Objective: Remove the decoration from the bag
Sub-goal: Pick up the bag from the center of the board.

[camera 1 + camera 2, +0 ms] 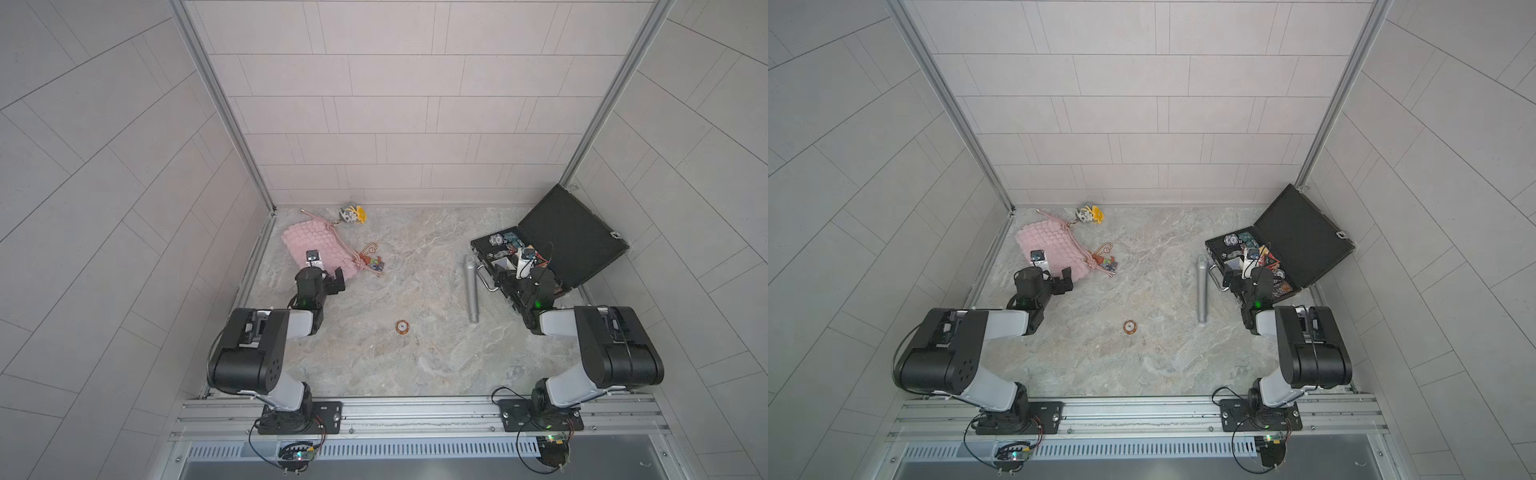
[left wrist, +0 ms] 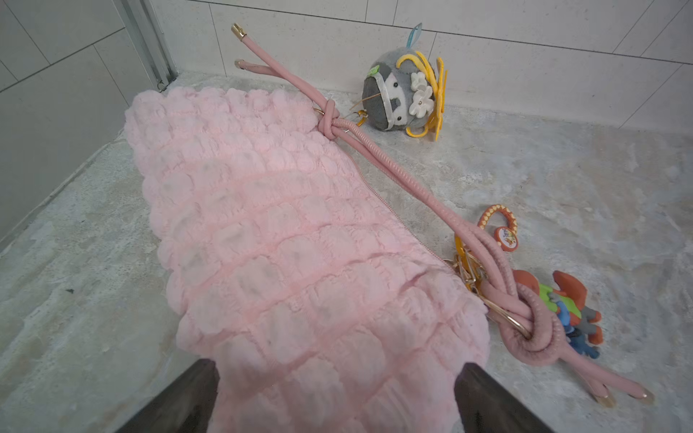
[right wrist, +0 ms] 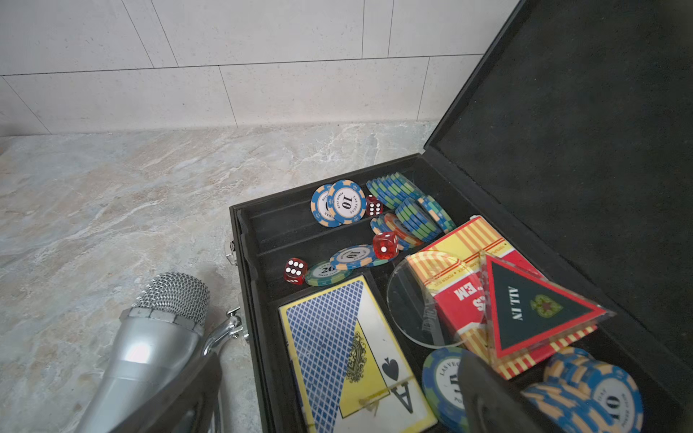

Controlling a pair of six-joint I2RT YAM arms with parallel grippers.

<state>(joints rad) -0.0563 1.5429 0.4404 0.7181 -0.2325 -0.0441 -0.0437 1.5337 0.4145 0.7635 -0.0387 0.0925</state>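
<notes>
Bag (image 2: 285,225) edge cropped between fingers (image 2: 180,405) of released left end effector (image 2: 339,365); right end effector (image 3: 339,360) released, fingers half-hidden.

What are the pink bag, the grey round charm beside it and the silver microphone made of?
The bag looks like soft matte fabric, puckered into puffy bubbles. The grey charm seems fuzzy plush with felt-like flowers. The microphone has a glossy silver body, metal or painted plastic, I cannot tell, and a wire-mesh head.

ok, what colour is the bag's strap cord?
Dusty pink strap cord, darker than the bag; left wrist view.
</notes>
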